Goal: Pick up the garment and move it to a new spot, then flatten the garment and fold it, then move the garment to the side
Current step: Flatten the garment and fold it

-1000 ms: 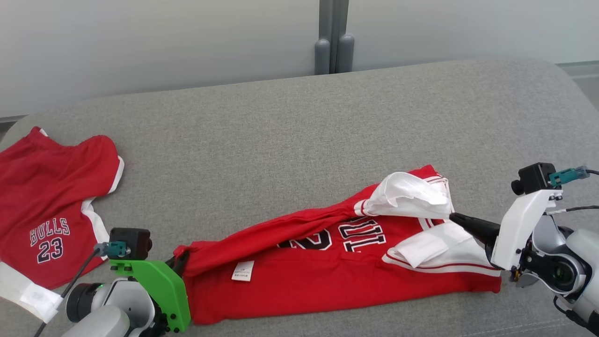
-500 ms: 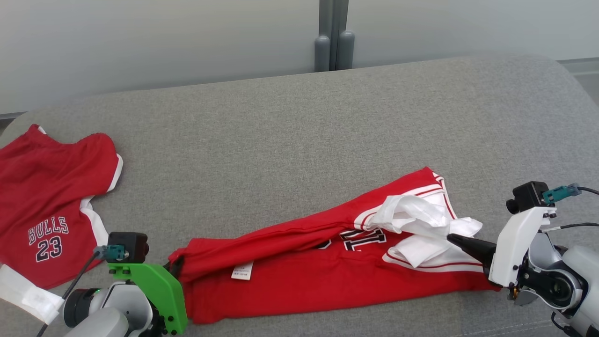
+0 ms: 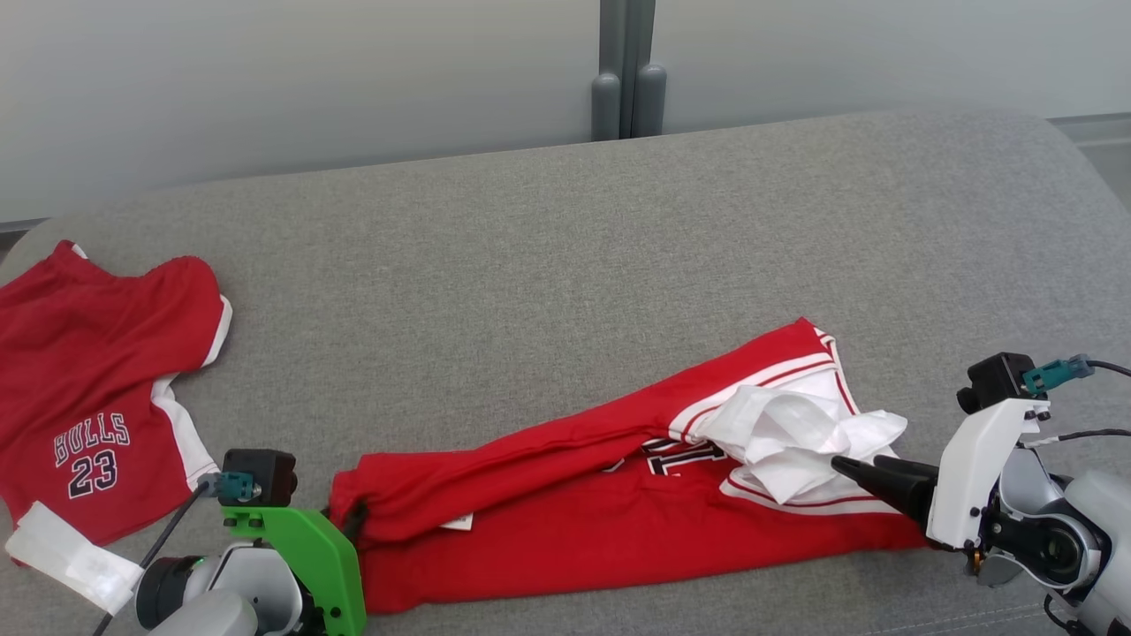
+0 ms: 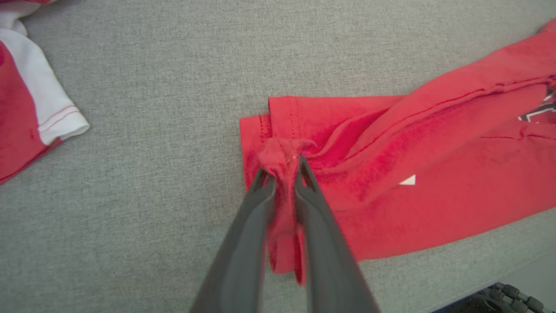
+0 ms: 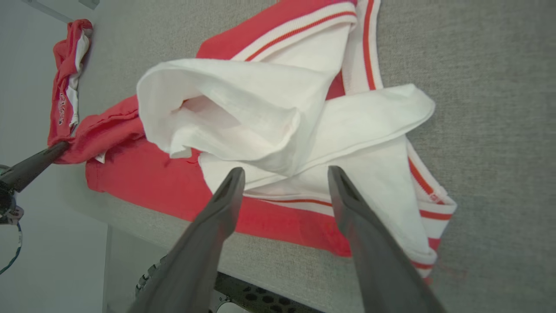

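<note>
Laying-out looks like the step in hand, and it wants a clean release at both ends. Far left, a second jersey (image 3: 88,389) lies well apart and is best left alone. Next, the left pincer (image 4: 280,167) is opening around a bunched bit of hem of the red jersey (image 3: 574,530). I would let that go low, so the cloth drops flat rather than ridging. The jersey lies along the near edge of the grey cushion (image 3: 530,265), bunched lengthwise. Its long axis runs left to right, slanting slightly away, with the hem leftward and the neck and sleeves rightward. There the right pincer (image 5: 285,170) stands apart, holding nothing, its tips at the crumpled white sleeve (image 5: 243,100), which needs spreading.
</note>
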